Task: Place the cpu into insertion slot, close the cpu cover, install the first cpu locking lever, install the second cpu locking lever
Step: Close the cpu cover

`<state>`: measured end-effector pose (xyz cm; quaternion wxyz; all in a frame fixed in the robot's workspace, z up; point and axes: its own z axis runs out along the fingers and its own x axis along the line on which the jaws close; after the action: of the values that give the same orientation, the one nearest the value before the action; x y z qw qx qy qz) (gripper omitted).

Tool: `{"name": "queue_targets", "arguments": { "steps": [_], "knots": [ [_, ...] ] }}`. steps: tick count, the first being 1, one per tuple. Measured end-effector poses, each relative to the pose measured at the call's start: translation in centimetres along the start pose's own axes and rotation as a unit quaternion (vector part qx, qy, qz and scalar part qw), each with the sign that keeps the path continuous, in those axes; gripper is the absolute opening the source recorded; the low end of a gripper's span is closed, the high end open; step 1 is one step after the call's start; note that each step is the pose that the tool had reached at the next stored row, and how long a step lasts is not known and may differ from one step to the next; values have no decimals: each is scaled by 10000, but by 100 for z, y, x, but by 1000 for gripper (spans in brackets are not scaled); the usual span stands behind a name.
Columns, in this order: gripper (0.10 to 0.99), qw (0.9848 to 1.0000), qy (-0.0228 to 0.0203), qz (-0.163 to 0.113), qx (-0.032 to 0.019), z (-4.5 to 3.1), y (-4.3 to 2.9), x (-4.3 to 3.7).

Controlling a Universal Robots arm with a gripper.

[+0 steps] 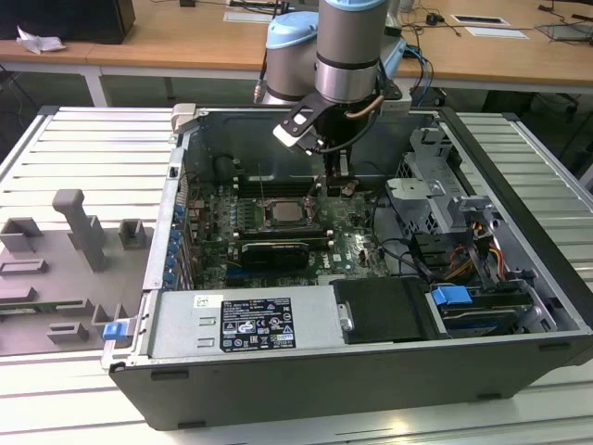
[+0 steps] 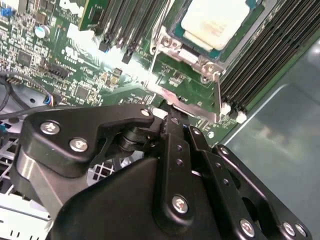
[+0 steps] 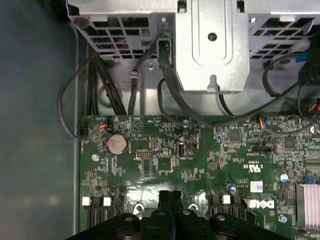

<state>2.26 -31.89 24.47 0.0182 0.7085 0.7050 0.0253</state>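
The cpu [image 1: 283,214], pale and square, lies flat in the insertion slot [image 1: 262,206] on the green board; the second wrist view shows part of its top [image 2: 215,20] uncovered inside the silver socket frame [image 2: 175,45]. The cpu cover [image 2: 192,105] stands swung open at the slot's edge toward the exterior view's right [image 1: 345,186]. My gripper [image 1: 338,176] hangs just above that raised plate with its fingers pressed together, seen in both wrist views [image 2: 172,117] [image 3: 170,196]. The tips sit at the cover's upper edge. A thin wire lever [image 2: 155,52] runs beside the socket.
The open case holds a grey labelled box [image 1: 250,320] in front, a black expansion card [image 1: 273,252] below the socket, and memory slots [image 2: 130,25] beside it. A metal drive cage [image 1: 431,185] with black cables [image 3: 170,100] is close on the exterior view's right. A grey fixture [image 1: 65,269] lies outside.
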Motion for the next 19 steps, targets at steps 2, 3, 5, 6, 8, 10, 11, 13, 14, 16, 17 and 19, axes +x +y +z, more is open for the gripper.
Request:
{"name": "queue_targets", "arguments": {
  "steps": [2,3,5,6,8,10,11,13,14,16,17,19],
  "knots": [
    [106,10000,0,0,0,-1,-33,0],
    [106,10000,0,1,0,-1,-47,0],
    [106,10000,0,0,0,0,-69,0],
    [106,10000,0,0,0,0,-72,0],
    [106,10000,0,0,0,1,-76,0],
    [106,10000,0,0,0,4,-79,0],
    [106,10000,0,0,0,5,-81,0],
    [106,10000,0,0,0,8,-83,0],
    [106,10000,0,-1,0,9,-84,0],
    [106,10000,0,0,0,11,-86,0],
    [106,10000,0,0,0,11,-87,0],
    [106,10000,0,1,0,11,-91,-1]
  ]
}}
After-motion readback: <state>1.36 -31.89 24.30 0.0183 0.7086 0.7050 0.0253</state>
